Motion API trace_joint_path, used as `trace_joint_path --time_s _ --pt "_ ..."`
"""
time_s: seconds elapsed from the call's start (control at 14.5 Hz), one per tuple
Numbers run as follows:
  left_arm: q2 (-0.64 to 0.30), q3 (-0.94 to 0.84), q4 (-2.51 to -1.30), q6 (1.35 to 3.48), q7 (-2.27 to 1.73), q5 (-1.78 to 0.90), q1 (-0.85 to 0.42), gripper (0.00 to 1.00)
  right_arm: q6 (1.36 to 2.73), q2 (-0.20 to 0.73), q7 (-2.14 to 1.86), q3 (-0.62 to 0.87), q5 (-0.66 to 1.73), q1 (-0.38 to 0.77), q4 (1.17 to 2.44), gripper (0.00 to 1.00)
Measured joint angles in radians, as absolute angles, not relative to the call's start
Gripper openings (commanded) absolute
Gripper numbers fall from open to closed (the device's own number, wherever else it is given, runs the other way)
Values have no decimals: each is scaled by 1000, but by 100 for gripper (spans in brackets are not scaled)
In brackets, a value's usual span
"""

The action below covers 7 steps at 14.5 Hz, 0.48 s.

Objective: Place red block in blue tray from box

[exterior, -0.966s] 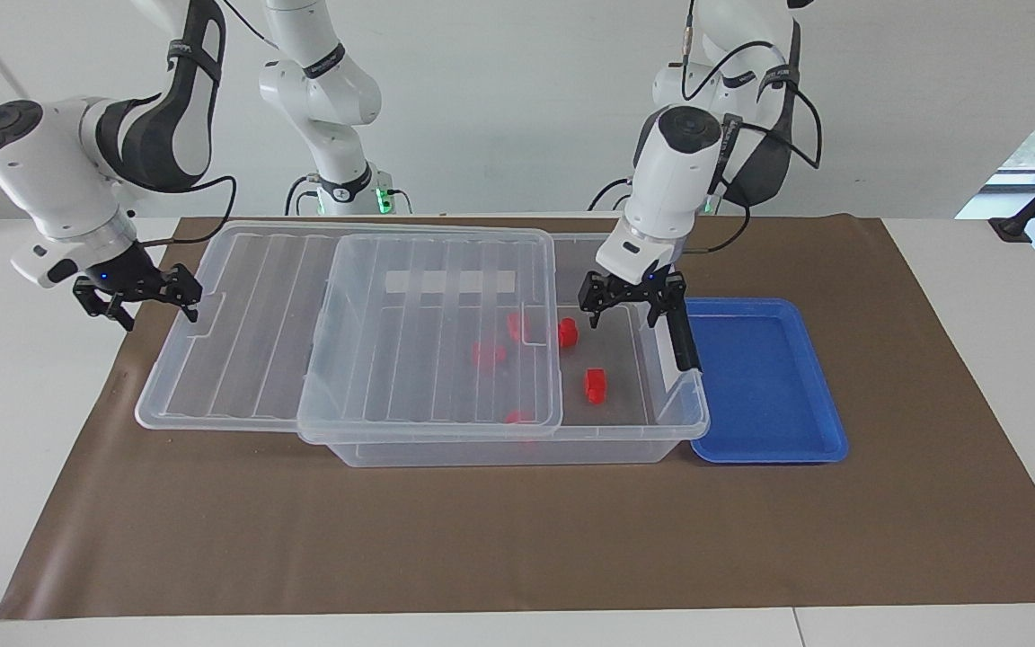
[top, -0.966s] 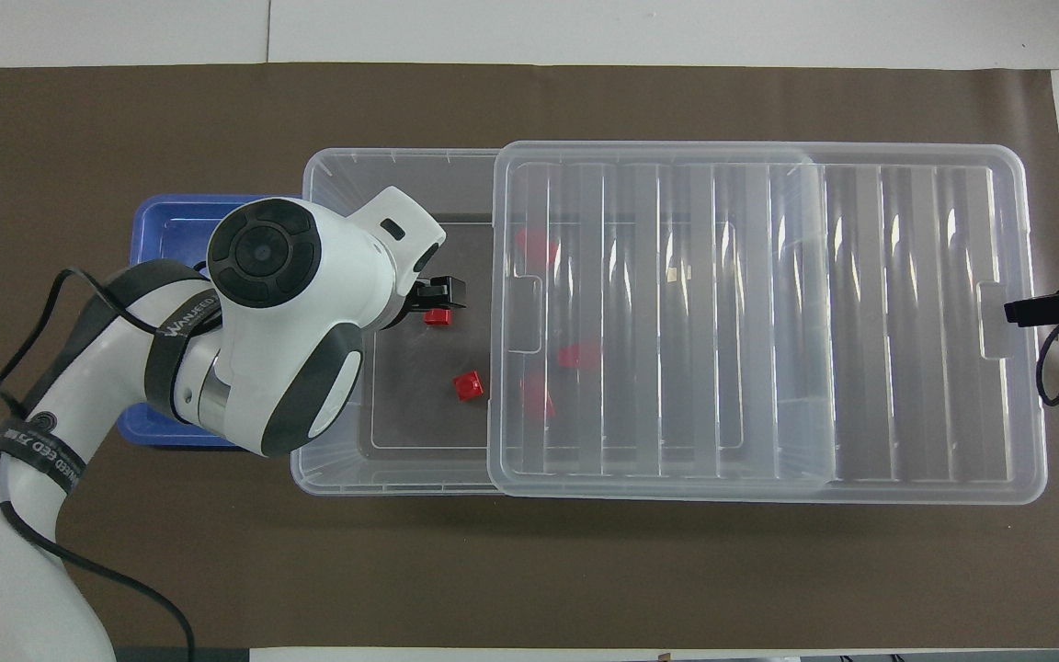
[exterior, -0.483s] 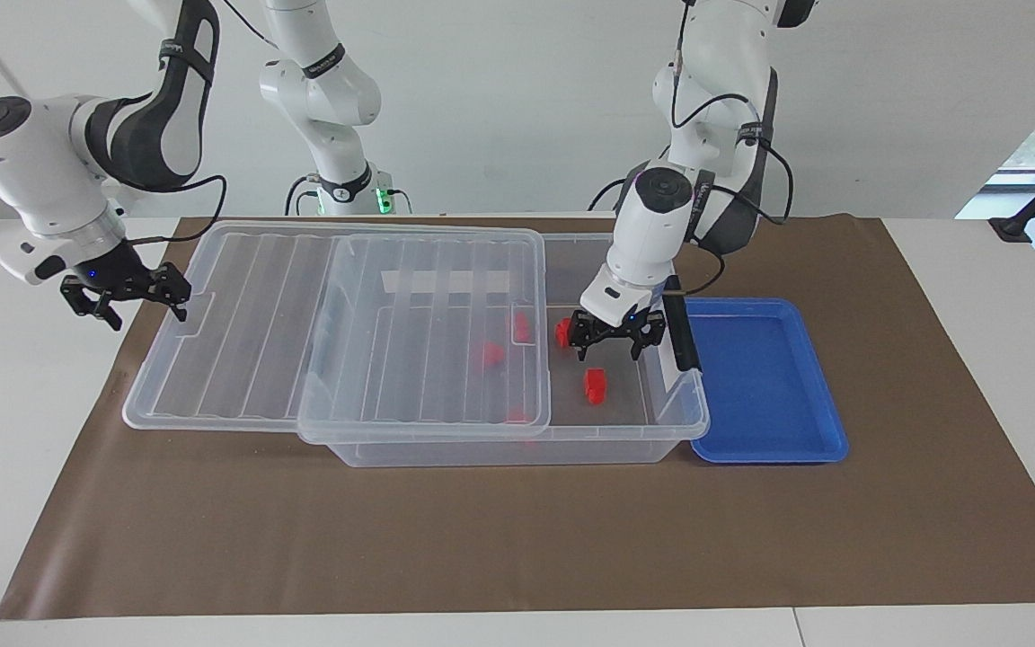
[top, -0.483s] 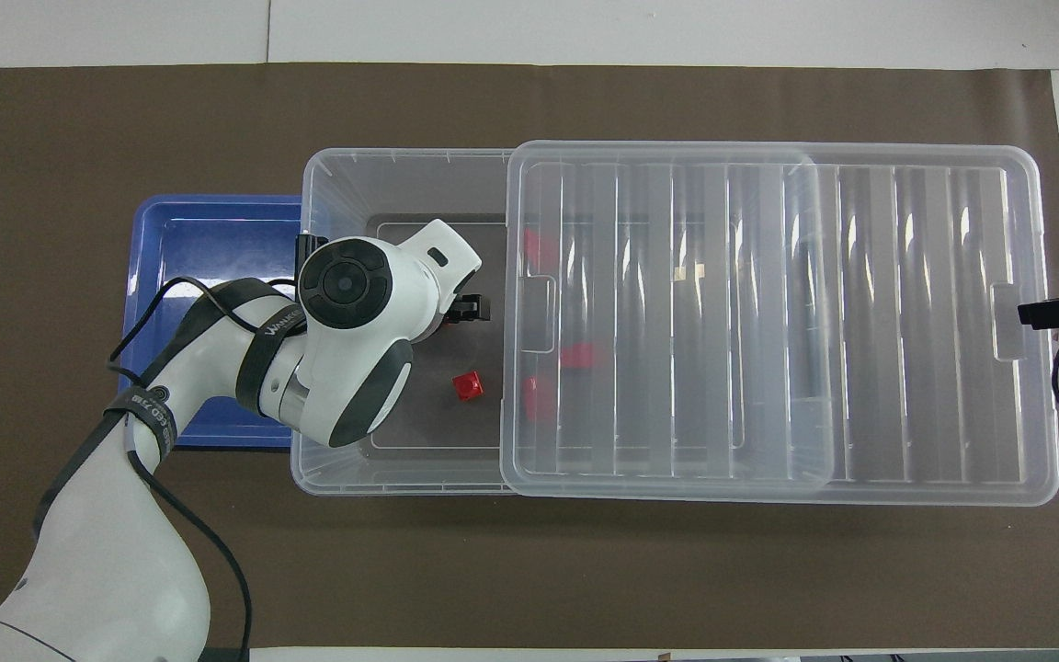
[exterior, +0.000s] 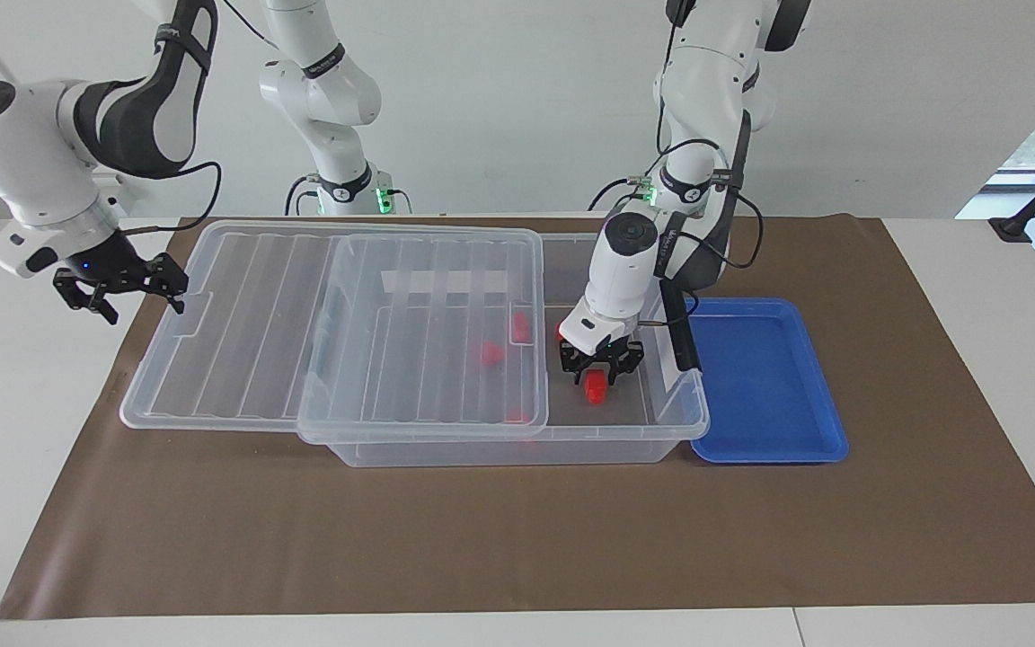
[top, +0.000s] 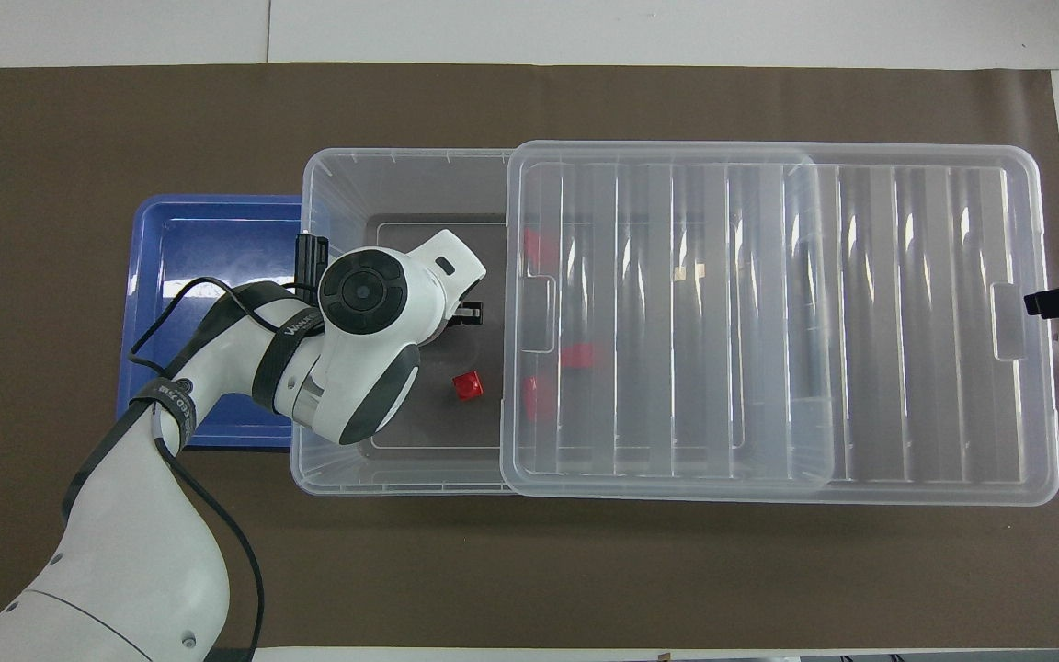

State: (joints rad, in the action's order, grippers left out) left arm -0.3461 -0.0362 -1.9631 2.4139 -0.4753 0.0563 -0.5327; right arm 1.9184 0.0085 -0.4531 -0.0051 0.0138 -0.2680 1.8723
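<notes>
Nearest the robots inside the box (exterior: pixel 517 449), a spare red block (top: pixel 467 385) sits on the floor of the open end, partly masked by the left wrist in the facing view. Just farther out, the left end effector (exterior: pixel 601 367) is down inside the box, directly on top of the red block (exterior: pixel 596 387) that the task wants, and the block's lower half shows beneath it. Whether it is clamped on the block I cannot tell.

The step in hand looks like the grasp. To do it well, I would let the close finish before any lift, then rise straight up until the block clears the box wall. Only then should it travel sideways to the blue tray (exterior: pixel 765 377), which lies touching the box at the left arm's end of the desk (exterior: pixel 482 539). The black latch (exterior: pixel 679 337) stands on that wall, so the path should pass above it. A low release in the tray should keep the block from bouncing.

The clear lid (exterior: pixel 239 323) lies slid toward the right arm's end, with more red blocks (exterior: pixel 487 352) beneath it. The right end effector (exterior: pixel 127 289) waits just beside the lid's end, its jaws apart and holding nothing.
</notes>
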Motion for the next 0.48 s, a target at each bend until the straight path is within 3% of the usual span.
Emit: trace_joint_path --time_s 0.28,0.48 --pt "-326 -35 -1959 2409 -475 60 -532 0 1710 5 -282 1 14 -166 1712 100" --pt "-238 -23 -1949 2331 -475 60 -530 0 1583 -13 -164 6 14 -103 1621 100"
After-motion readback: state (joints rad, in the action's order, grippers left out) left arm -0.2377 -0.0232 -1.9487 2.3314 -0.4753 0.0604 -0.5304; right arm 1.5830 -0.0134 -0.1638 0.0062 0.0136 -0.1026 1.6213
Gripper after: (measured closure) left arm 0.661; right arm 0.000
